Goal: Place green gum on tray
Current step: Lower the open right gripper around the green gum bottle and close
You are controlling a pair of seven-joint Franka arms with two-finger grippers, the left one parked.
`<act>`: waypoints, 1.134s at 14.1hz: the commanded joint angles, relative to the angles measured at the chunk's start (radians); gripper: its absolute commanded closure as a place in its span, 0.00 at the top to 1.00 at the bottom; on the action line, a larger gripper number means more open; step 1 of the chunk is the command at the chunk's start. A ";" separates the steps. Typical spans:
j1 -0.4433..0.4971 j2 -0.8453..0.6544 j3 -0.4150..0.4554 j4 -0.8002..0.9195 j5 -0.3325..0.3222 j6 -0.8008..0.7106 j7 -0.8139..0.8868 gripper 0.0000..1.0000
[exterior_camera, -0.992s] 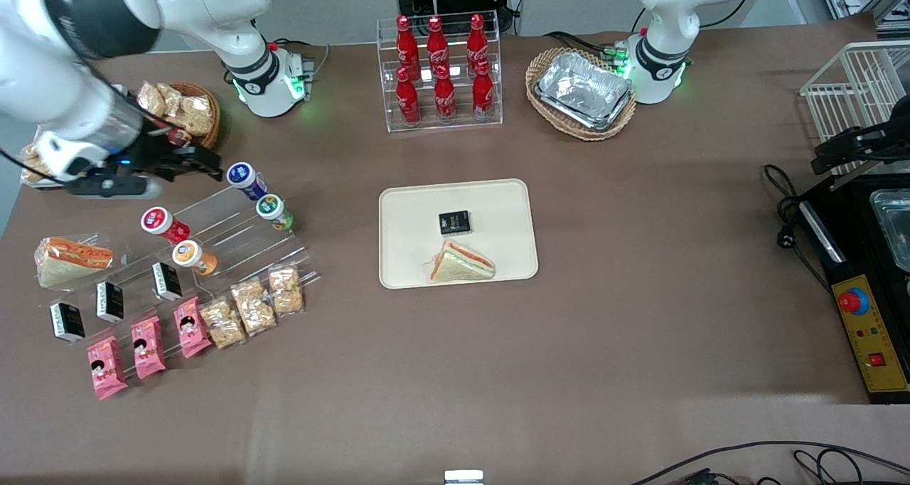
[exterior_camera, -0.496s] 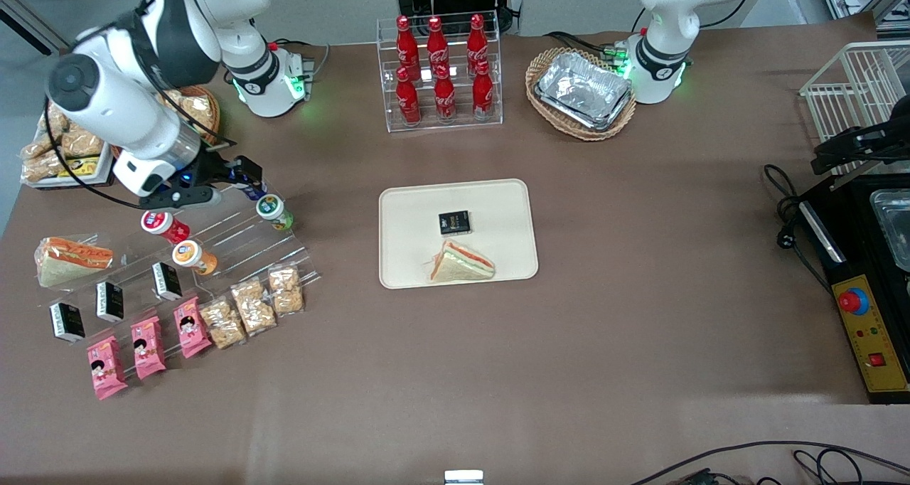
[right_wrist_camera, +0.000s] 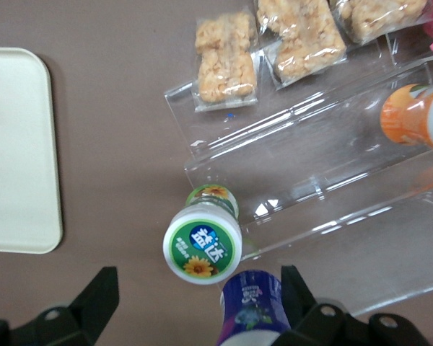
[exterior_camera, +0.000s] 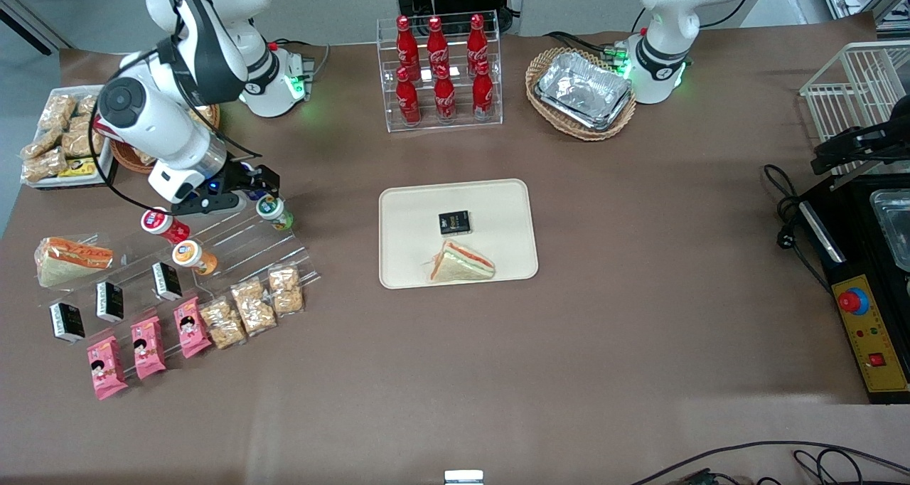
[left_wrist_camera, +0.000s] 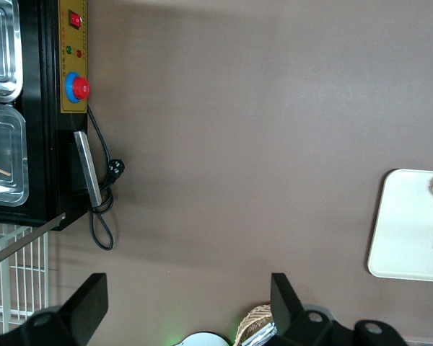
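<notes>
The gripper [exterior_camera: 261,188], fingers spread, hovers above the green gum [exterior_camera: 274,212] on the clear rack [exterior_camera: 234,240], well apart from the tray [exterior_camera: 498,200]. The blue-lidded bottle [right_wrist_camera: 254,303] just beside it risks a knock if a finger descends off-center.

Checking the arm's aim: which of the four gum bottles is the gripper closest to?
The green-lidded gum bottle, lying between the open gripper's jaws; the blue-lidded gum bottle sits just beside it.
</notes>
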 commanded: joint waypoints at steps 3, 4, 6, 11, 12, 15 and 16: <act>0.035 0.058 -0.006 -0.042 -0.006 0.121 -0.008 1.00; 0.035 0.070 -0.006 -0.044 -0.006 0.141 -0.008 1.00; 0.037 0.087 -0.006 -0.053 -0.006 0.166 -0.008 1.00; 0.038 0.106 -0.008 -0.059 -0.006 0.190 -0.014 0.98; 0.038 0.113 -0.008 -0.059 -0.006 0.190 -0.022 0.95; 0.037 0.119 -0.008 -0.059 -0.006 0.195 -0.030 0.70; 0.035 0.119 -0.008 -0.058 -0.006 0.193 -0.045 0.61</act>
